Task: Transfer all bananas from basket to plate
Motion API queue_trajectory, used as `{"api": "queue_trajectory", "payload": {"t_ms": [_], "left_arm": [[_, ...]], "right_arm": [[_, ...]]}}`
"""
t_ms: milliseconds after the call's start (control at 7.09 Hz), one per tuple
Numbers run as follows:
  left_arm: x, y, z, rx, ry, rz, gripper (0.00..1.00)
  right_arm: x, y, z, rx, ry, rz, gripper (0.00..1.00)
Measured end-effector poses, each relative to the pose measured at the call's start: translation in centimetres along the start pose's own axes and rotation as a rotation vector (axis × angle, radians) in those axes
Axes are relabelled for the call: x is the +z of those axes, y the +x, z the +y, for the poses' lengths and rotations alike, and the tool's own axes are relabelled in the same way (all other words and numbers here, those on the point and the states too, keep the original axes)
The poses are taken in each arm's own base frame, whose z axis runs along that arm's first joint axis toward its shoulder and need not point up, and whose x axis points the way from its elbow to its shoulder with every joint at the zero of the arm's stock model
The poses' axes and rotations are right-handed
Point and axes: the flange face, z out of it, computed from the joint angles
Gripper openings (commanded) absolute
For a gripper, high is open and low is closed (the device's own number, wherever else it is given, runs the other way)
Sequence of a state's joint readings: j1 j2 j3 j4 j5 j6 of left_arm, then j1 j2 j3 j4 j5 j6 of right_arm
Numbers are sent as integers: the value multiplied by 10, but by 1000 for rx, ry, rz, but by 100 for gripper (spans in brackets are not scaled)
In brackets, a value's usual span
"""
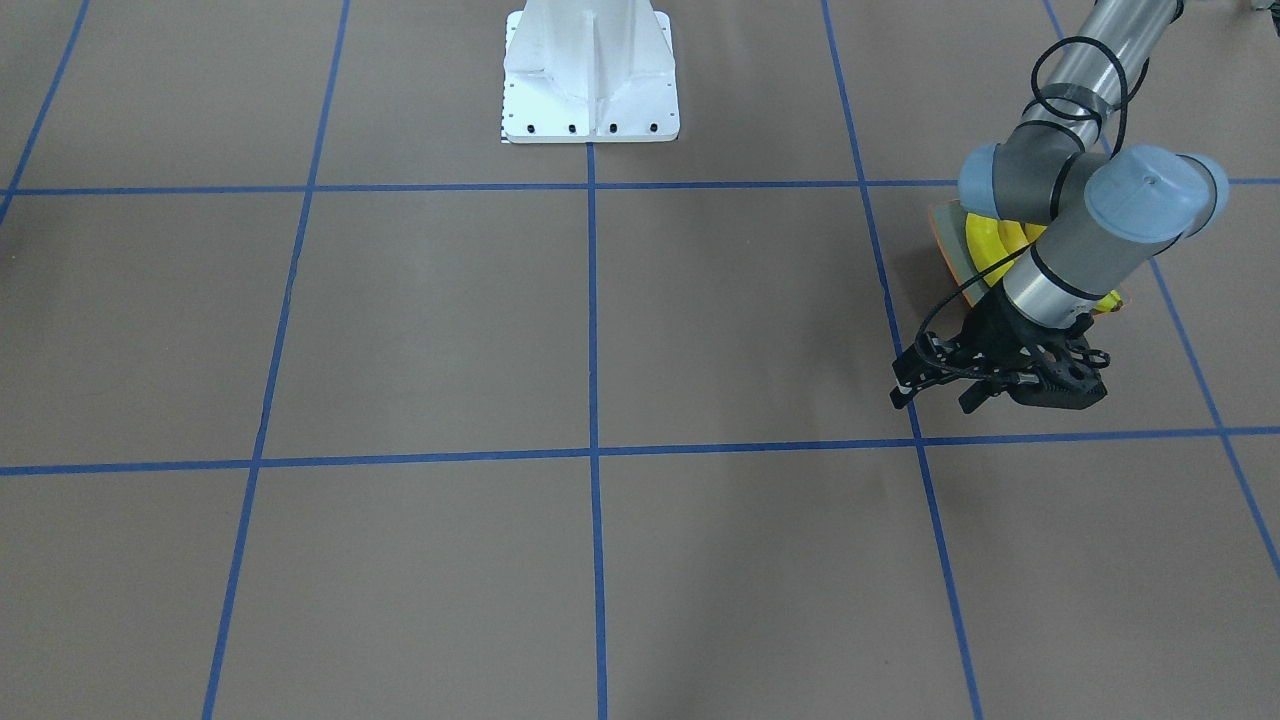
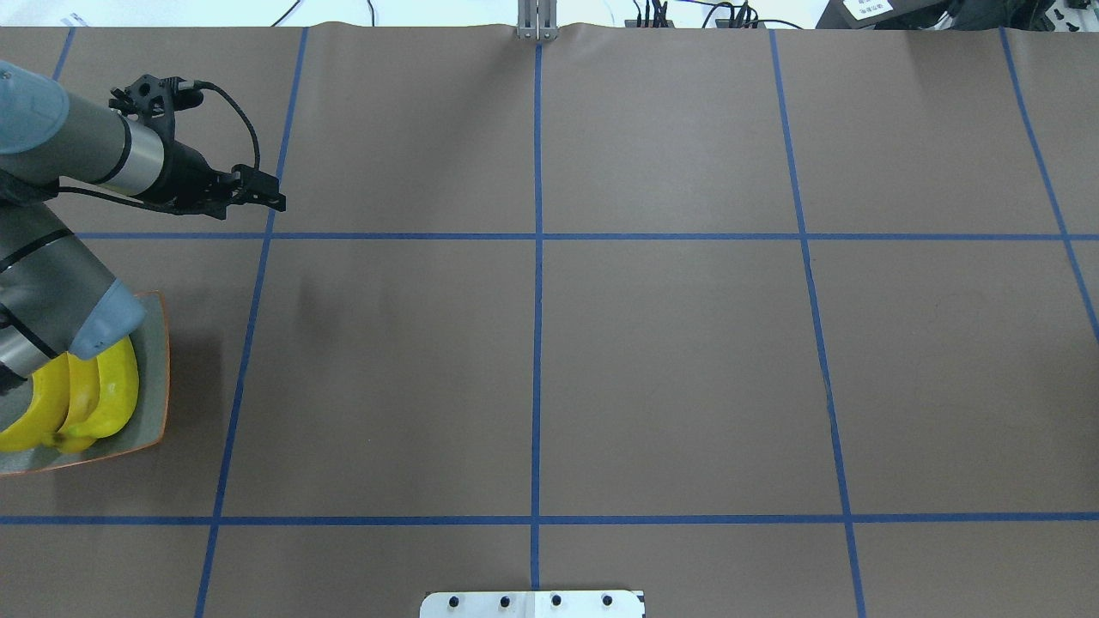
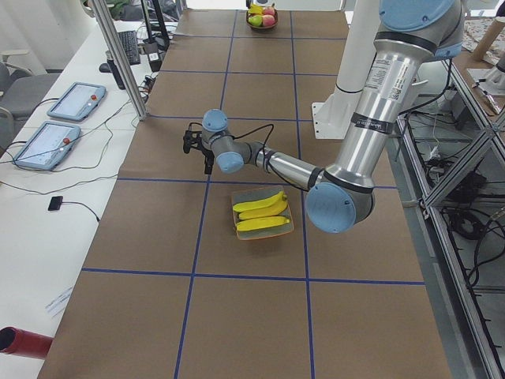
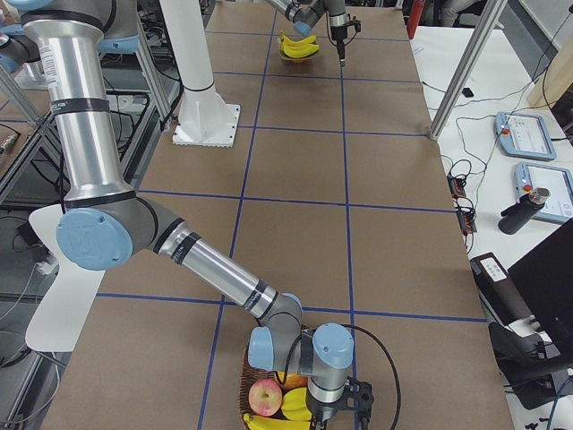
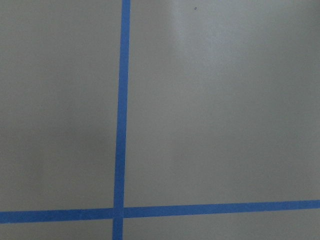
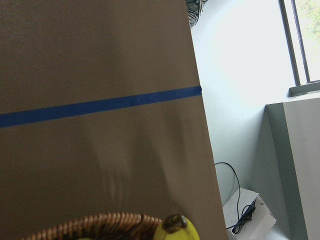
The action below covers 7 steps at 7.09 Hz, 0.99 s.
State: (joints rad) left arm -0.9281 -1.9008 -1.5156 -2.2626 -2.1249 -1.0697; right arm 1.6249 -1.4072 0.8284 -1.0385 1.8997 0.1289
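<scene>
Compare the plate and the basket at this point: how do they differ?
The plate is a shallow, glossy grey-green square with an orange rim; the basket is brown woven wicker. The plate carries only bananas, three showing; the basket holds an apple beside at least one banana. The plate sits on the robot's left side, the basket on its right. Both hold yellow bananas.

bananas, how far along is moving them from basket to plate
Done: three bananas lie on the plate. In hand: nothing visibly; the left claw hangs open and empty off the plate, and the right claw sits over the basket, grip unclear. Left: at least one banana in the basket, next to an apple.
</scene>
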Motion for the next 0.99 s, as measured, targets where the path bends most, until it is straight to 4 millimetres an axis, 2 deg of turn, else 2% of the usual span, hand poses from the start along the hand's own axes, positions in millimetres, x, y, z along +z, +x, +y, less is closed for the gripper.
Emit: {"api": "queue_trajectory", "payload": {"t_ms": [141,988], "left_arm": [[0,0,0,1,-1,0,100],[2,-3,0,3,-3,-5,100]], "right_arm": [[1,0,1,1,-3,0,71],[8,2,10,3,-16,-8,71]]}}
